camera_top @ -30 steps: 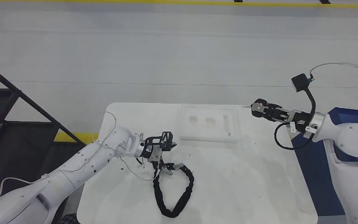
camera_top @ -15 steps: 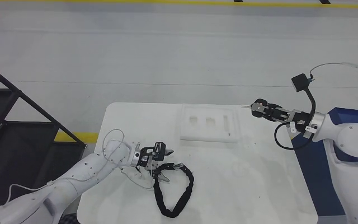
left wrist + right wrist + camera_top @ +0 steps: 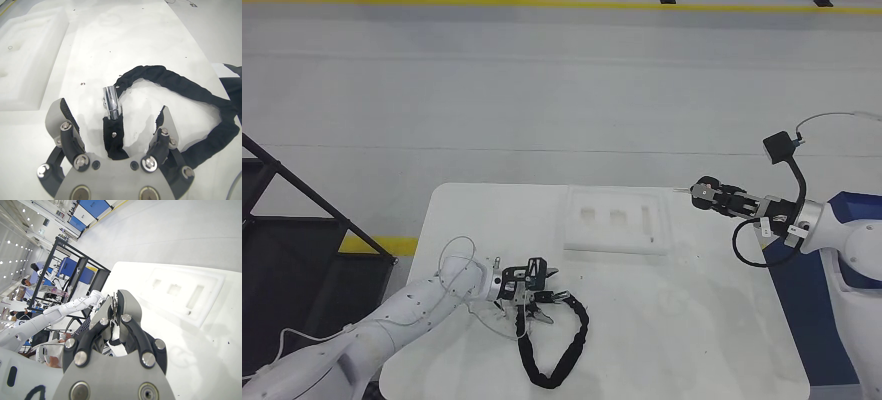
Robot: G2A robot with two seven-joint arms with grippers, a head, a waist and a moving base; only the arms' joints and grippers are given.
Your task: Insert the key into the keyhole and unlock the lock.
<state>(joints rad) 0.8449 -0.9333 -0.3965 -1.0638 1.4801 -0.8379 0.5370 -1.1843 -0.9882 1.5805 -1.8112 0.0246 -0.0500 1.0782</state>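
Chrome lock barrel (image 3: 111, 103): smooth, round and polished, it is laid at the near left of the worktop (image 3: 692, 330), between the spread jaws of the left claw (image 3: 114, 109). It may well slip or roll if pinched on bare metal.
Black sleeve (image 3: 189, 83): limp woven fabric is looped around the chain. The barrel could be dragged off line by its slack.
Key (image 3: 113, 306): thin metal is clamped in the right claw (image 3: 115, 298) at the far right, well apart from the lock. It may be twisted in the pads on insertion.
White foam tray (image 3: 614, 243): soft, with rectangular recesses, it is set far of the lock.
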